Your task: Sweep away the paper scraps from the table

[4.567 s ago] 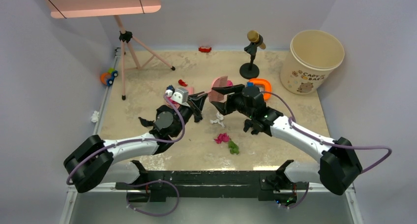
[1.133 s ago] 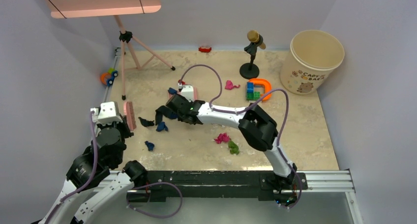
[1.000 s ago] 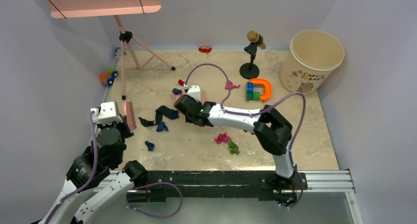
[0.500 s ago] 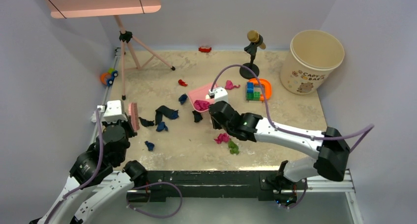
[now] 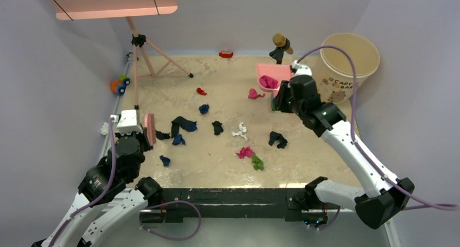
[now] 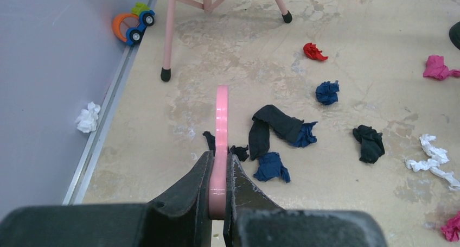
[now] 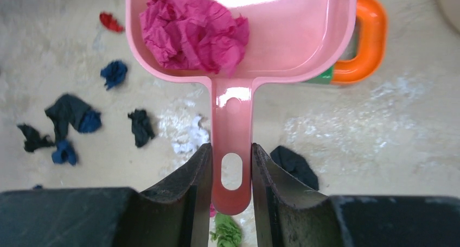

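Gripping dustpan [image 7: 293, 35] in right jaws and brush [image 6: 221, 127] in left jaws, you are risking spilling the wad [image 7: 190, 30] by tilting.

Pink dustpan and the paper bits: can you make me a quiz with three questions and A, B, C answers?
1. Where is the pink plastic dustpan?
A. By the tripod's feet.
B. Beside the tall cream bucket.
C. Next to the left arm's base.

2. What colour is the crumpled paper wad inside it?
A. Green.
B. White.
C. Magenta.

3. What are the left fingers doing?
A. Shut on the flat pink brush.
B. Open and empty.
C. Pinching a paper scrap.

Answers:
1 B, the top view shows it right of centre, just left of the bucket.
2 C, the right wrist view shows a magenta wad in the pan.
3 A, the left wrist view shows both fingers pressed against the brush.
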{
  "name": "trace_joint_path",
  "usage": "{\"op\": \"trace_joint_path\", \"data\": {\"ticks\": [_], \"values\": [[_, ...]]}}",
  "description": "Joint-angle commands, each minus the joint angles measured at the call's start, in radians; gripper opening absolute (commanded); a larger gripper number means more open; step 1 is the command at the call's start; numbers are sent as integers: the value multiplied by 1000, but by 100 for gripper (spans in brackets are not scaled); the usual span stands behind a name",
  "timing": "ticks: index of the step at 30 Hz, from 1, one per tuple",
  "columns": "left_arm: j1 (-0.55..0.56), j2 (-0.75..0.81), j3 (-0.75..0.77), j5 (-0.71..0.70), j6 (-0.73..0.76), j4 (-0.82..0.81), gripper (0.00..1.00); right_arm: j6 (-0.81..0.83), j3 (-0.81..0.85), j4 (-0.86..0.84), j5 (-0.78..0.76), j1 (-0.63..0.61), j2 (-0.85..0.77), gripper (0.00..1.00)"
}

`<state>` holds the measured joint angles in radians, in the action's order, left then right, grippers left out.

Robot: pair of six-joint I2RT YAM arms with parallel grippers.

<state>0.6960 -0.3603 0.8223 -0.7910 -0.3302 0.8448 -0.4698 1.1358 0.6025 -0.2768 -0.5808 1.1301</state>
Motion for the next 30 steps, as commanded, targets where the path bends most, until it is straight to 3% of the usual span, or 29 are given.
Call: {"op": "trace_joint_path", "data": {"ticks": [1,9,14,20,27,30], "values": [[-3,-9,-2,13,-2,-50,0,47,149,85,146,164,-42,22],[-1,4,-6,18,-1,-55,0,53,330,93,411,467,15,21],[-2,6,-7,18,-3,-53,0,-38,353,-23,713,718,103,20],[-2,6,-9,19,-3,-54,0,-388,173,-471,1064,972,176,18],[-3,3,-9,11,-6,-49,0,-824,-122,-1066,1135,1130,201,18],[-2,-4,-9,6,-6,-50,0,-859,-122,-1148,1167,1136,212,18]]}}
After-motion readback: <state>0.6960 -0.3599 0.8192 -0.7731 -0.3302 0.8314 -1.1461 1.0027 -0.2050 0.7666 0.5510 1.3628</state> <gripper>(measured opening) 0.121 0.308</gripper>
